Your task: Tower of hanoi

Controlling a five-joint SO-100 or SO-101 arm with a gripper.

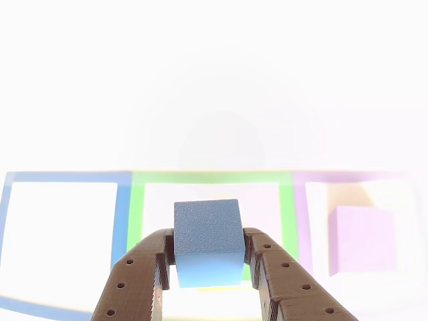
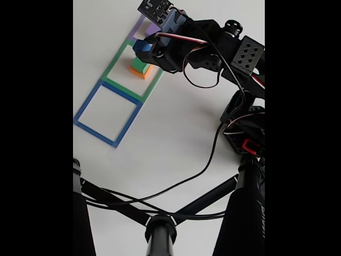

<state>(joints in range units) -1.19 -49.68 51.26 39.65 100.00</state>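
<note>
gripper [image 1: 208, 271]: brown, two-fingered, entering the other view from the bottom edge; its jaws are pinched on the blue cube, one finger pressed to each side face.
blue cube [image 1: 208, 241]: held between the fingertips, its top and front faces standing clear above and ahead of the jaws; only its lower side parts are covered by the fingers. it is seen lifted above the table, over the green outline.
blue cube, fixed view [image 2: 141, 46]: seen at the tip of the arm, raised just above the small stack.
stack: a green cube [image 2: 139, 65] is set on an orange cube [image 2: 143, 72]; both lie inside the green outline. the blue cube is not touching the stack.
purple cube [image 1: 364, 239]: washed out by glare in the other view, resting inside the purple outline to the right of the gripper, well apart from the jaws.
purple cube, fixed view [image 2: 153, 28]: partly hidden behind the arm.
outlines: three flat square strips are laid in a row on the white table [image 2: 176, 133]: blue outline [image 1: 122, 214], green outline [image 1: 287, 210], purple outline [image 1: 302, 221]. the blue outline holds nothing.
arm [image 2: 213, 48]: black, with white and red wires, reaching from the right of the fixed view toward the outlines.
stand [image 2: 160, 229]: black tubes and a cable are seen across the bottom of the fixed view.
</note>
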